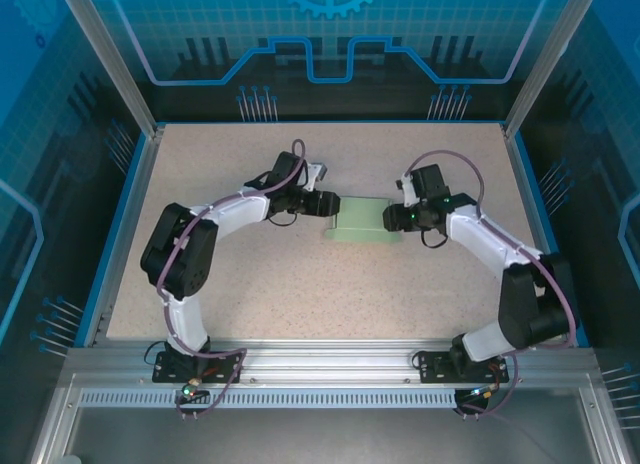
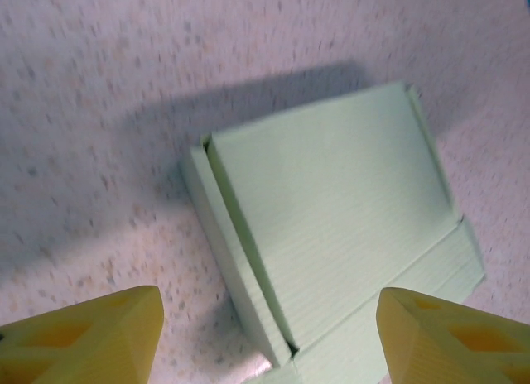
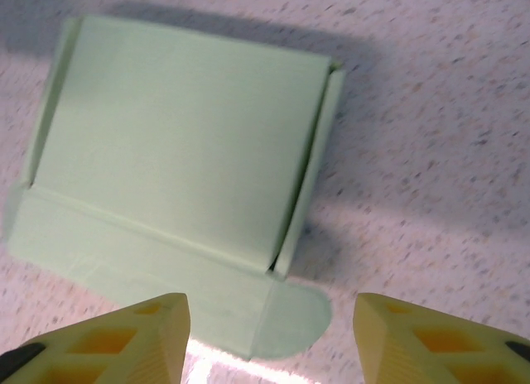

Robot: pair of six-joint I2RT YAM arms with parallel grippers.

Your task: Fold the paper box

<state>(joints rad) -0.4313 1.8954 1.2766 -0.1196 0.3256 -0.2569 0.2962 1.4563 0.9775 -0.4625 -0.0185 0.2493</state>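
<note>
Paper box is noted near the middle of the table, lying flat on the speckled surface between the two arm ends. It is folded into a low rectangular shape. A broad top panel is laid over it, narrow side walls are seen at both short ends, and a long strip is creased along one long edge. In the right wrist view a rounded tab is seen sticking out from one corner. It lies flat on the table and is not tucked in.

Left pincer is positioned at the box's left end. Its yellow fingertips are spread well apart in the left wrist view, and nothing is clamped between them. One tip is seen over the box's near corner, but contact cannot be told.

Right pincer is positioned at the box's right end, facing the left one across the card. Its yellow fingertips are likewise held apart and nothing is gripped. The tab and the creased strip are seen just beyond the gap. Whether either tip touches the card cannot be told.
</note>
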